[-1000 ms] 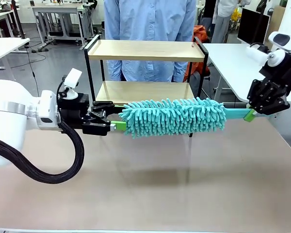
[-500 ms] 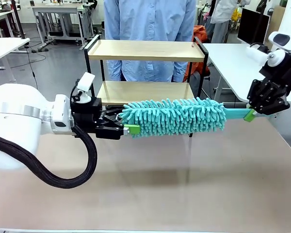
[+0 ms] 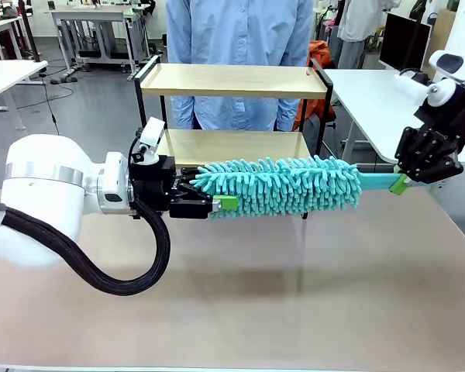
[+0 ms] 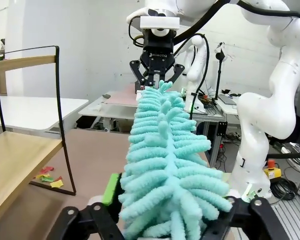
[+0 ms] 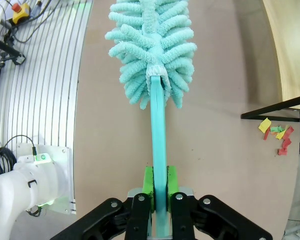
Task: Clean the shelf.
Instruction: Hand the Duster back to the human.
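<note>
A teal fluffy duster (image 3: 279,184) hangs level above the brown table, in front of the shelf (image 3: 232,80), a two-board wooden rack in a black frame. My right gripper (image 3: 401,184) is shut on the duster's flat teal handle (image 5: 159,130); its green pads (image 5: 148,182) clamp the handle. My left gripper (image 3: 217,203) sits around the head's free end, one green pad (image 4: 110,187) pressed against the fluff (image 4: 160,150) and the other buried in it. In the left wrist view the right gripper (image 4: 156,75) shows at the duster's far end. The shelf's lower board (image 4: 15,155) lies to the side.
Small red, yellow and green paper scraps (image 5: 277,132) lie by the shelf's bottom frame bar (image 4: 47,176). A person in a blue shirt (image 3: 240,31) stands behind the shelf. A white table (image 3: 372,101) stands at the right.
My left arm has moved right, bringing its gripper onto the duster head's free end. The right arm and the duster have stayed still.
</note>
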Action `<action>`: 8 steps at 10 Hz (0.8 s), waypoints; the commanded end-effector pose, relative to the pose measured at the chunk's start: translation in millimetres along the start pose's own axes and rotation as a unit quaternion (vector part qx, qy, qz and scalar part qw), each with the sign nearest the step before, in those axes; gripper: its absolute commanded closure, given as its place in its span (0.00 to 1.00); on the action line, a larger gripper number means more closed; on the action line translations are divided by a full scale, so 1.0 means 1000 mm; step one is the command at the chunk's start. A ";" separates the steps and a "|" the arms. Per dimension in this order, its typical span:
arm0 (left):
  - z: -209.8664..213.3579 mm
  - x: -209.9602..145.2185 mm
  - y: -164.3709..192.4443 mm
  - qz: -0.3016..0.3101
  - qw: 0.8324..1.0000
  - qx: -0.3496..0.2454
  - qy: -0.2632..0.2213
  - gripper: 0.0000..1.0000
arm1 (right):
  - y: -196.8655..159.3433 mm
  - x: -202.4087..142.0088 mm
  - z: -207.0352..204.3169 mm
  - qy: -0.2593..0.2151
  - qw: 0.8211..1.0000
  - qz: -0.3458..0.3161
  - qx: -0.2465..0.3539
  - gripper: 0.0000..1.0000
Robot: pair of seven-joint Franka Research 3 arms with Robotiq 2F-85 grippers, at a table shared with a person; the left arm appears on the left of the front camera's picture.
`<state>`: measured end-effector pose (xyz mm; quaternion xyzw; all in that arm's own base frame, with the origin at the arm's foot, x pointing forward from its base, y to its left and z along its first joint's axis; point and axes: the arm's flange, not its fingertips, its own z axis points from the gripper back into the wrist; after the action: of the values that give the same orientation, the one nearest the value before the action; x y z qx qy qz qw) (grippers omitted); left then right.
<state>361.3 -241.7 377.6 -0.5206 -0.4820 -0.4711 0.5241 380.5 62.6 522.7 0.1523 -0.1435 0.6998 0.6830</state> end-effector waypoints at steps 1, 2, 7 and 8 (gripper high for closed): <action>-0.006 -0.002 -0.001 -0.016 1.000 0.008 -0.010 1.00 | -0.001 0.000 0.003 -0.017 1.000 0.007 0.000 0.87; -0.006 -0.002 -0.002 -0.012 1.000 0.006 -0.015 1.00 | -0.001 0.000 0.003 -0.017 1.000 0.007 0.000 0.87; -0.002 -0.001 -0.005 -0.013 1.000 -0.003 -0.027 1.00 | -0.001 0.000 0.003 -0.017 1.000 0.007 0.000 0.87; 0.000 -0.001 -0.006 -0.017 0.999 -0.008 -0.030 1.00 | -0.001 0.000 0.003 -0.017 1.000 0.007 0.000 0.87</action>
<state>360.3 -243.3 378.2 -0.5258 -0.4847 -0.4723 0.5153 380.3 62.3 522.5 0.1531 -0.1428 0.6996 0.6832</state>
